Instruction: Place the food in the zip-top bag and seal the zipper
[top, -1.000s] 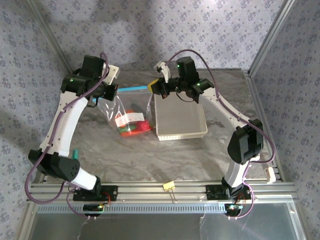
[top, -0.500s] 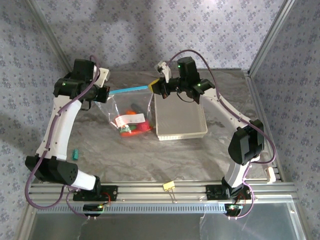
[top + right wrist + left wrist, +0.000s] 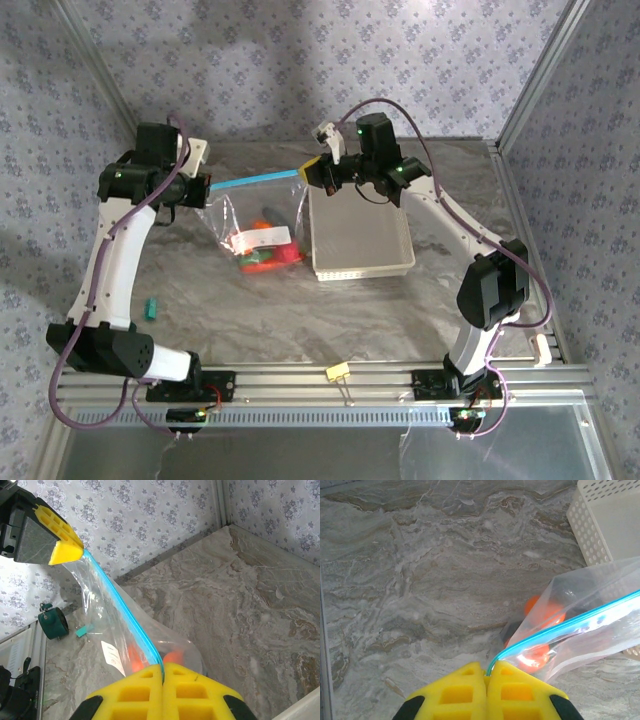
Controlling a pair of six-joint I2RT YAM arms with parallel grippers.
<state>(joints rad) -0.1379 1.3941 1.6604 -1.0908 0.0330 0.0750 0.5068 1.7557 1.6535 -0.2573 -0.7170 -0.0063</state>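
Observation:
The clear zip-top bag (image 3: 258, 225) hangs between both grippers by its mouth. Its light blue zipper (image 3: 255, 178) is stretched in a straight line between them. My left gripper (image 3: 208, 184) is shut on the zipper's left end, and the strip (image 3: 560, 627) leaves its yellow fingers (image 3: 487, 672). My right gripper (image 3: 308, 171) is shut on the other end, where the zipper (image 3: 120, 605) runs away from its fingertips (image 3: 163, 667). The food (image 3: 268, 257), red and orange pieces, lies in the bag's bottom under a white patch (image 3: 258, 238). Orange fruit (image 3: 542, 611) shows through the plastic.
A white perforated basket (image 3: 392, 262) stands just right of the bag, under the right gripper. A small teal piece (image 3: 150, 307) lies on the marble table at the left. A yellow binder clip (image 3: 337, 373) rests on the front rail.
My left gripper has moved left, away from the right one, and more of the blue zipper now shows, drawn straight between them. The right gripper has held still.

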